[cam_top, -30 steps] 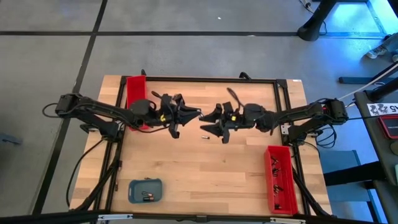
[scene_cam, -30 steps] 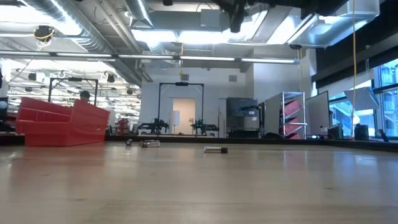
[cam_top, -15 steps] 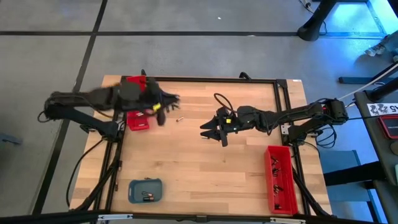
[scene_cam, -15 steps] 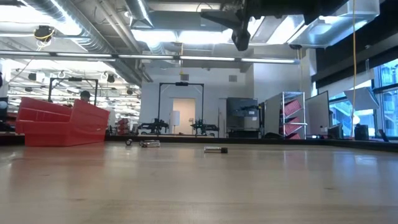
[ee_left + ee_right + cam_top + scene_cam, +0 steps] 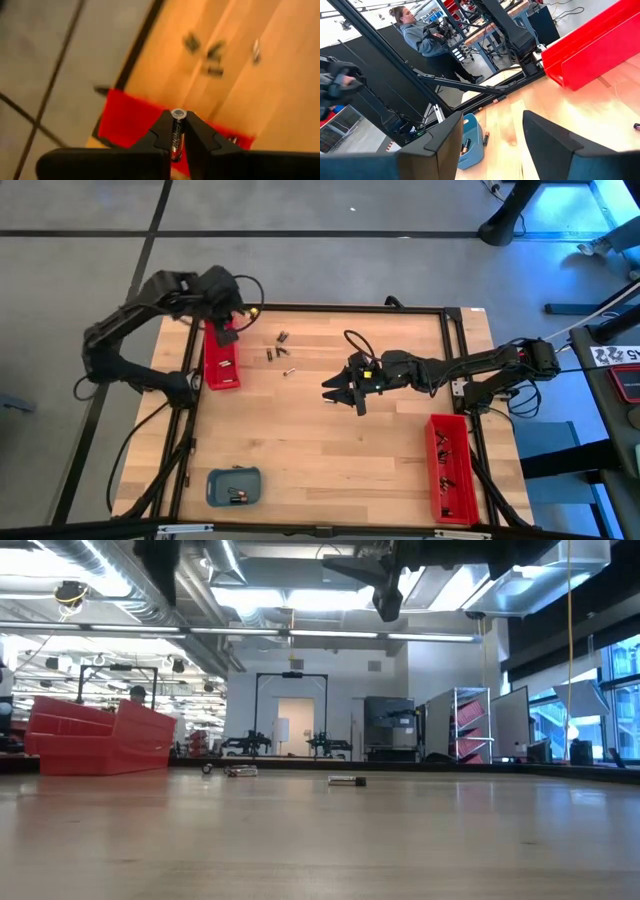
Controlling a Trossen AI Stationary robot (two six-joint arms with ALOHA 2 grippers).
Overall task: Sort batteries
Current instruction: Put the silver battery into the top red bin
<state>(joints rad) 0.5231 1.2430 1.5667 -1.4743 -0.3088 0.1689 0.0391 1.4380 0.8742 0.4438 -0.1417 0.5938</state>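
Observation:
My left gripper [image 5: 228, 330] hangs over the far end of the left red tray [image 5: 220, 360], shut on one battery [image 5: 176, 131]; the tray [image 5: 129, 119] shows right below it. Four loose batteries [image 5: 282, 337] [image 5: 270, 355] [image 5: 290, 370] lie flat on the wood beside that tray, also seen past the fingers [image 5: 215, 50]. My right gripper [image 5: 340, 390] stands open above the table's middle with nothing between its fingers [image 5: 492, 145]. In the low view batteries [image 5: 346, 780] [image 5: 240, 771] lie on the tabletop. My left gripper pinches the battery by its long sides between the two fingertips [image 5: 196, 134]. The battery lies along the fingers, and its capped end [image 5: 178, 114] sticks out just past the tips. The fingers slant downward, and the battery is lifted clear above the red tray.
A second red tray [image 5: 450, 480] with batteries stands at the near right. A small blue-grey tray [image 5: 234, 486] [image 5: 470, 142] holding a few batteries sits near the front left. A black frame rims the table. A person [image 5: 415, 30] stands in the room beyond.
My left gripper has swung from the table's middle toward the far left corner, sinking and tipping nose-down, and now hangs over the left red tray, still shut. Its leaving has uncovered the loose batteries beside the tray. My right gripper has tipped slightly down.

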